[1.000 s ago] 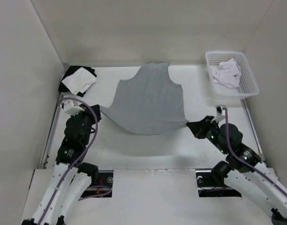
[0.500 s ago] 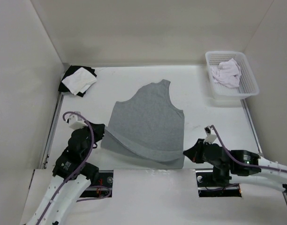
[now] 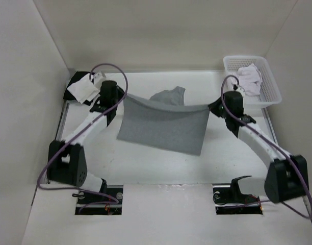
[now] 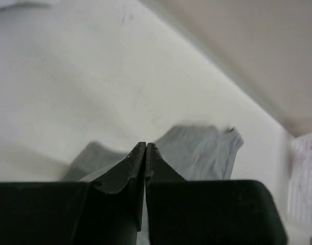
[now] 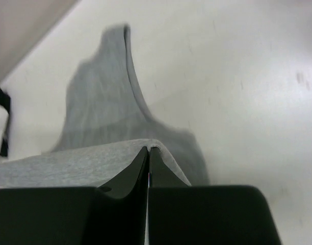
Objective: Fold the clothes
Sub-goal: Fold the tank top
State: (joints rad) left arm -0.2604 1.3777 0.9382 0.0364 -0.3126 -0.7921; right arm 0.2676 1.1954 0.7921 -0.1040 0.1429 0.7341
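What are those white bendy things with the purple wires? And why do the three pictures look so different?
Those are two robot arms, bolted at the near edge of a white table. Each arm ends in a pinching tool with two black fingers.

The big picture comes from a camera up above. The other two come from little cameras on the arms' wrists, so you see the fingers very close.

The left tool and the right tool are both shut on the grey top, one on each side. They hold one edge of it up in the air.

At the far left lies a black-and-white cloth pile. At the far right stands a white basket with a white cloth inside.
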